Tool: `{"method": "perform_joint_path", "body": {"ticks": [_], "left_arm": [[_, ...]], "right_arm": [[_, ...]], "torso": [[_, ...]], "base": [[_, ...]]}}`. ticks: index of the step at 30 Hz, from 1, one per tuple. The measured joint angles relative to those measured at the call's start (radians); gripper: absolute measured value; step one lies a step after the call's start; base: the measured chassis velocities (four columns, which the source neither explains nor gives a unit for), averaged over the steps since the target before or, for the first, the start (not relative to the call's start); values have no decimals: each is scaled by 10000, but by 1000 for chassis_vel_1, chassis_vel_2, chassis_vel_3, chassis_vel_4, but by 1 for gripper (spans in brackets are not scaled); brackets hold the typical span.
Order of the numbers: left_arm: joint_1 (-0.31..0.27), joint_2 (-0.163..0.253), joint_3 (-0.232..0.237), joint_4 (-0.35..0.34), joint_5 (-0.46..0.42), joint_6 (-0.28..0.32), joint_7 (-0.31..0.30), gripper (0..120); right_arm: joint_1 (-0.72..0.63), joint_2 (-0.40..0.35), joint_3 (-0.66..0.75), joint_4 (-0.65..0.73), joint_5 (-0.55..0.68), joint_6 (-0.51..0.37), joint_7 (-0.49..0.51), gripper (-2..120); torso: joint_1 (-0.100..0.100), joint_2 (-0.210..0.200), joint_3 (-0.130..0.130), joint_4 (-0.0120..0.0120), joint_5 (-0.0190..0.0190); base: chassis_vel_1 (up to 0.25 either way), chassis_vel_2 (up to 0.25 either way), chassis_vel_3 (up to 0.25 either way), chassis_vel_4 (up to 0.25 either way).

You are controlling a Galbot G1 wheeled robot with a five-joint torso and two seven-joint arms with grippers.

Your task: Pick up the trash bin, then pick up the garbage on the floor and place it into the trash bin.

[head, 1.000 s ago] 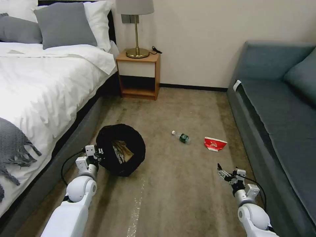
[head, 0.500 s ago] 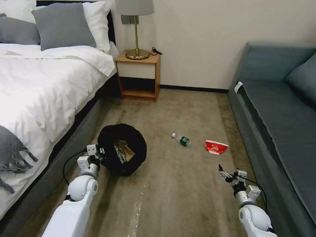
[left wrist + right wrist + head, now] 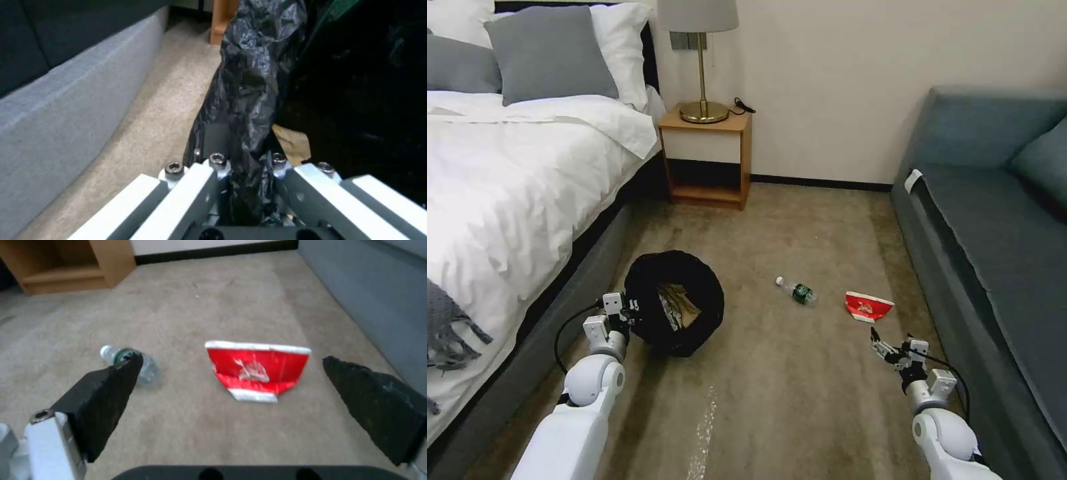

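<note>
The trash bin (image 3: 707, 288), lined with a crinkled black bag (image 3: 249, 93), hangs tilted just above the carpet beside the bed. My left gripper (image 3: 627, 311) is shut on its rim (image 3: 247, 166). Crumpled brown paper and a shiny wrapper (image 3: 675, 305) lie inside it. Two pieces of garbage are on the floor: a small clear bottle (image 3: 798, 291) (image 3: 149, 370) with a green label, and a flattened red-and-white carton (image 3: 868, 306) (image 3: 258, 370). My right gripper (image 3: 884, 347) (image 3: 231, 362) is open, low over the carpet just short of the carton, its fingers standing wider than the carton.
The bed (image 3: 507, 200) with its grey base runs along the left. A blue-grey sofa (image 3: 987, 240) runs along the right, close to my right arm. A wooden nightstand (image 3: 706, 157) with a lamp stands at the far wall. Open carpet lies between them.
The whole view has shifted a little as the robot moves forward. The carton and the bottle now lie nearer to my right gripper. My left gripper keeps its hold on the bin.
</note>
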Motion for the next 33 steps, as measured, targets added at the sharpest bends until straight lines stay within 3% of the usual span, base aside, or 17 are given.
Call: {"method": "perform_joint_path", "body": {"ticks": [26, 33], "left_arm": [[-181, 117, 218, 236, -145, -143, 161, 1], [-199, 139, 227, 261, -145, -177, 192, 1]], "right_arm": [[-453, -704, 198, 1073, -239, 67, -161, 100], [-638, -1113, 67, 1273, -552, 520, -604, 100]], "torso": [[0, 0, 0, -1, 0], [0, 1, 0, -2, 1]], "base": [[-84, 77, 80, -76], [-94, 75, 87, -70]]}}
